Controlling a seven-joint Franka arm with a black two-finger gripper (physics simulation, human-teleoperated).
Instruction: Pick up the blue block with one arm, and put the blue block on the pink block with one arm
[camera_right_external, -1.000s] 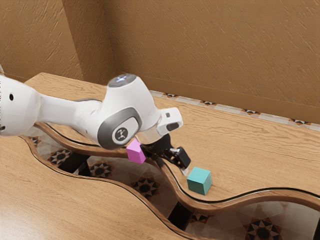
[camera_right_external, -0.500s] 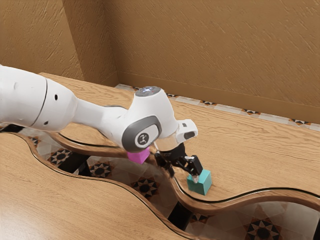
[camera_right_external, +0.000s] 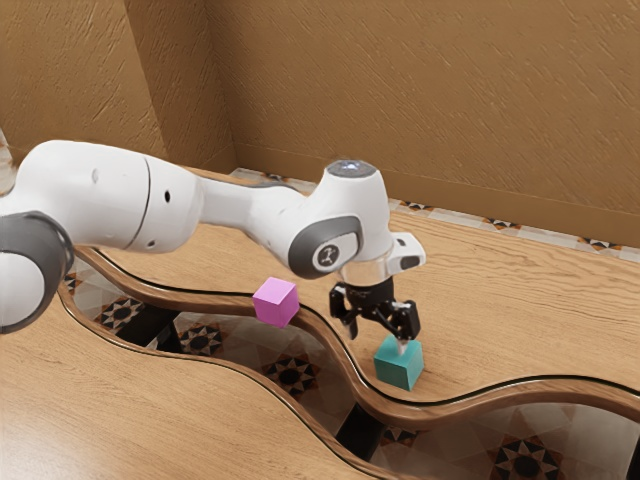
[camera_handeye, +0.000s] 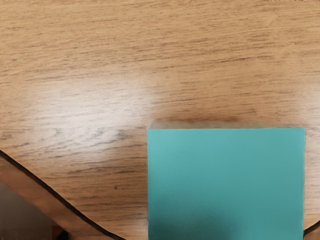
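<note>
- The black claw (camera_right_external: 379, 326) hangs with its two fingers spread apart, gripping nothing, and points down at the tabletop (camera_right_external: 500, 290).
- Just under the claw sits the blue block (camera_right_external: 400, 364), which looks more teal than blue. One pale fingertip reaches down to the block's top; I cannot tell whether it touches.
- The blue block rests flat on the wooden tabletop, close to the tabletop's wavy, dark-rimmed edge.
- From the camera on the hand, the blue block (camera_handeye: 226, 183) appears as a big flat teal square just beneath the hand, with pale wood grain of the tabletop (camera_handeye: 100, 70) around it and the curved edge passing near one corner.
- The pink block (camera_right_external: 276, 302) stands on the same tabletop, toward the exterior view's left of the blue block and apart from it, right at the curved edge.
- The white arm (camera_right_external: 240, 215) reaches in from the exterior view's left.
- A patterned tile floor (camera_right_external: 290, 372) shows through the gap below the edge.
</note>
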